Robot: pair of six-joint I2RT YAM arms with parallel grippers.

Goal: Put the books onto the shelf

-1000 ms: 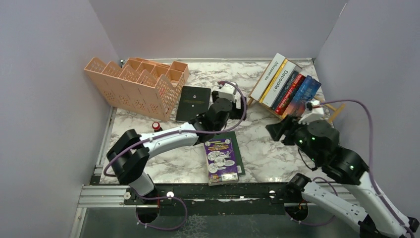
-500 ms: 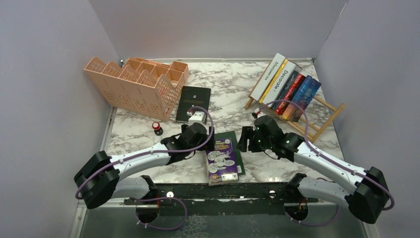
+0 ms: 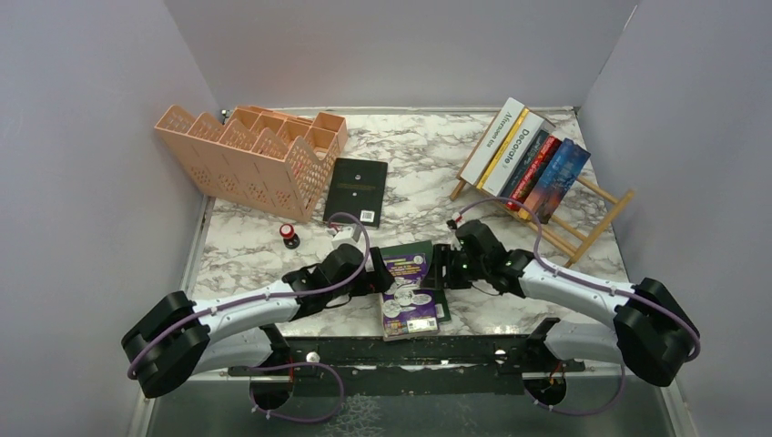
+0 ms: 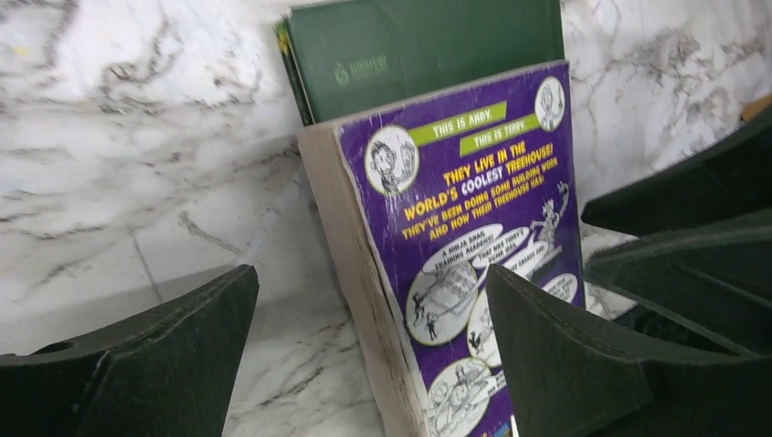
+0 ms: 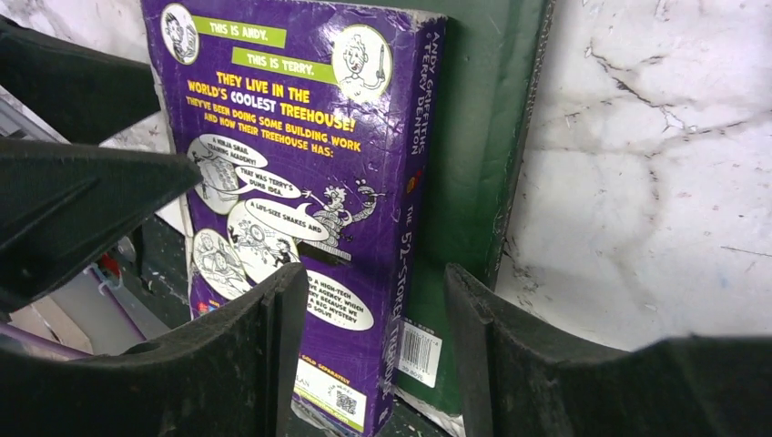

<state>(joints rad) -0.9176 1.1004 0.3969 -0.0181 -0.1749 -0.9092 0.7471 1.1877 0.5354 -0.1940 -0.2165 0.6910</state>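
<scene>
The left arm (image 3: 246,305) and right arm (image 3: 583,293) look alike: slim white shells between fat black joint housings. A thin purple cable (image 3: 537,235) runs loose along each from shoulder to wrist (a small white block (image 3: 343,235) sits on the left wrist). The jaws are matte black wedges, thick at the root and tapering to blunt tips, with a slightly grainy surface.

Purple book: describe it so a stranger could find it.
At the middle of the marble table's near edge, the purple book lies on a dark green book. Its cartoon cover with speech bubbles sets it apart from that plain one and the black book behind.
</scene>
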